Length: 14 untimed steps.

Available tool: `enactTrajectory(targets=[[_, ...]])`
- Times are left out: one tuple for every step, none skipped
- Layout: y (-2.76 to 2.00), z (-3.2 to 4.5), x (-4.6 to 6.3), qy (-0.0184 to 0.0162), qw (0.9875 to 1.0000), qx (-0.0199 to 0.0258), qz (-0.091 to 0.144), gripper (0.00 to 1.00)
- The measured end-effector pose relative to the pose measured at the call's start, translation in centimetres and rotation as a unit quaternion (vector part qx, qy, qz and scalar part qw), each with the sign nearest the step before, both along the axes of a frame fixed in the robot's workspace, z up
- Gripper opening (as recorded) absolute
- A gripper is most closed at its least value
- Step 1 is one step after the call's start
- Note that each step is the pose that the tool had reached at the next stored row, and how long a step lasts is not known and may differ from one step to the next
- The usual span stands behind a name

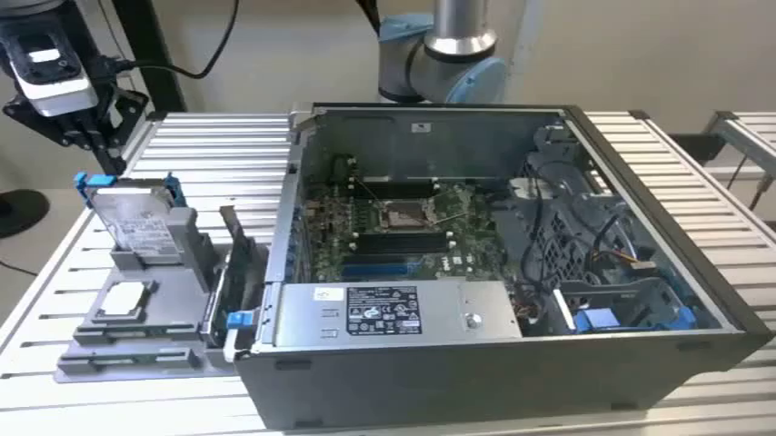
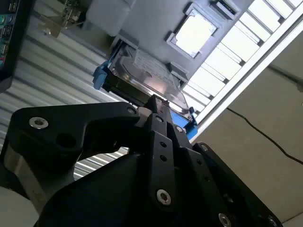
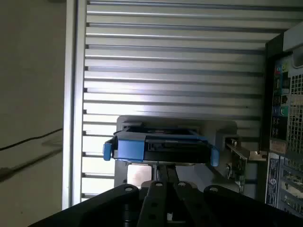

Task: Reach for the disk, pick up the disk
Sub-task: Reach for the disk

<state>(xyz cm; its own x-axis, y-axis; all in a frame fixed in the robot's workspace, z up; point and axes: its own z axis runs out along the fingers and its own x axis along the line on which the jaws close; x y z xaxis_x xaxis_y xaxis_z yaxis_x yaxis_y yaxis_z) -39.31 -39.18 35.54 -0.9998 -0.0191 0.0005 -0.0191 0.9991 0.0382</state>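
The gripper (image 1: 97, 136) hangs above the disk (image 1: 136, 218) at the exterior view's left, just short of it and not touching. In both wrist views its fingers look pressed together and hold nothing, and their tip points straight at the disk's upper edge (image 3: 161, 144).

The disk stands on edge in a grey holder (image 1: 158, 272) on the slatted worktop (image 1: 218, 145), leaning back a little, with the ends of its blue carrier sticking out on either side. It lies below the gripper – so the way to it is down. In the first wrist view the long top edge runs crosswise in front of the gripper (image 3: 163, 170).

The second wrist view shows the broad face of the disk (image 2: 147, 80) beyond the gripper (image 2: 158, 101), and its white label carries print too small to read. Another printed label (image 1: 382, 311) sits on the metal box inside the open computer case (image 1: 510, 363) – also not legible. A small square processor chip (image 1: 124, 300) rests in the holder, nearer the camera than the disk.
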Motion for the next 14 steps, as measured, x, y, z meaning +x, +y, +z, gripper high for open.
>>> enactTrajectory(targets=[[0.00, 0.00, 0.00, 0.0000, 1.0000, 0.0000, 0.000, 0.00], [0.00, 0.00, 0.00, 0.0000, 1.0000, 0.0000, 0.000, 0.00], [0.00, 0.00, 0.00, 0.0000, 1.0000, 0.0000, 0.000, 0.00], [0.00, 0.00, 0.00, 0.0000, 1.0000, 0.0000, 0.000, 0.00], [0.00, 0.00, 0.00, 0.0000, 1.0000, 0.0000, 0.000, 0.00], [0.00, 0.00, 0.00, 0.0000, 1.0000, 0.0000, 0.000, 0.00], [0.00, 0.00, 0.00, 0.0000, 1.0000, 0.0000, 0.000, 0.00], [0.00, 0.00, 0.00, 0.0000, 1.0000, 0.0000, 0.000, 0.00], [0.00, 0.00, 0.00, 0.0000, 1.0000, 0.0000, 0.000, 0.00], [0.00, 0.00, 0.00, 0.0000, 1.0000, 0.0000, 0.000, 0.00], [0.00, 0.00, 0.00, 0.0000, 1.0000, 0.0000, 0.000, 0.00], [0.00, 0.00, 0.00, 0.0000, 1.0000, 0.0000, 0.000, 0.00], [0.00, 0.00, -0.01, 0.0001, 1.0000, 0.0000, 0.000, 0.00], [0.00, 0.01, -0.10, 0.0001, 1.0000, -0.0001, 0.000, 0.00]])
